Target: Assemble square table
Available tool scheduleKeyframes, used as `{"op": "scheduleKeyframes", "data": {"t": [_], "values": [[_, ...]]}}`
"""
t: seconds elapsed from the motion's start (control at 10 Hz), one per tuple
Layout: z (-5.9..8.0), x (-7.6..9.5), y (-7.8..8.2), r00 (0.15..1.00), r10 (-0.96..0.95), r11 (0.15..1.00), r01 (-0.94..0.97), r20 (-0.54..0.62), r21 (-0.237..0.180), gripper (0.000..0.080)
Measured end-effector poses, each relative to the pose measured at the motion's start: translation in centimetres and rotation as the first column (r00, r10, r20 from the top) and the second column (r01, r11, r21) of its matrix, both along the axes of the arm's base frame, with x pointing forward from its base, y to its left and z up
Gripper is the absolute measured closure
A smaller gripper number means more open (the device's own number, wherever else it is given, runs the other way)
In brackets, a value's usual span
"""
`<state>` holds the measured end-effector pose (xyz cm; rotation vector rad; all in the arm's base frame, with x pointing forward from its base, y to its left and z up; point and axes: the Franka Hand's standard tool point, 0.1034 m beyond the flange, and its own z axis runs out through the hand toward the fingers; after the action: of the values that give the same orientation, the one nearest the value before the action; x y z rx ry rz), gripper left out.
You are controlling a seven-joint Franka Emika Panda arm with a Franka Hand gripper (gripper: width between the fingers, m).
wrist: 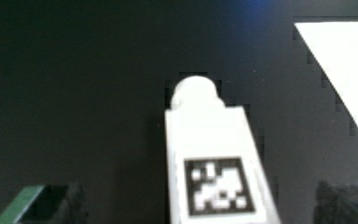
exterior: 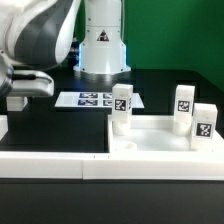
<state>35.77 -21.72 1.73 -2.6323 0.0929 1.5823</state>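
Note:
The white square tabletop [exterior: 160,140] with raised rim and a round corner socket [exterior: 125,147] lies at the exterior view's right. Three tag-marked white legs stand upright: one [exterior: 121,108] by the tabletop's far-left corner and two [exterior: 183,105] [exterior: 204,125] at its right side. My gripper [exterior: 18,92] hangs low at the exterior view's far left. In the wrist view a fourth leg [wrist: 206,140] lies on the black table between my gripper's [wrist: 194,205] open fingers [wrist: 43,205], with a gap on each side. This leg is visible in the exterior view.
The marker board [exterior: 95,100] lies flat on the black table behind the tabletop. The long low white border wall [exterior: 55,165] runs along the front. The robot base [exterior: 103,45] stands at the back. A white slanted surface [wrist: 345,60] shows in the wrist view.

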Motion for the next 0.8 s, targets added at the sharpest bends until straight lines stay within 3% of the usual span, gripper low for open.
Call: {"op": "scheduleKeyframes", "data": {"t": [0.1,0.5,0.8], "values": [[-0.1,-0.3,0.5,0.998,-0.001,1.000,0.001,-0.057,0.004,0.0150],[-1.3,0.1,-0.4,1.000,0.027,1.000,-0.027,0.014,-0.009,0.0150],[-0.9,1.4,-0.9,0.996,0.052,0.999,-0.051,0.073,-0.013,0.0150]]}}
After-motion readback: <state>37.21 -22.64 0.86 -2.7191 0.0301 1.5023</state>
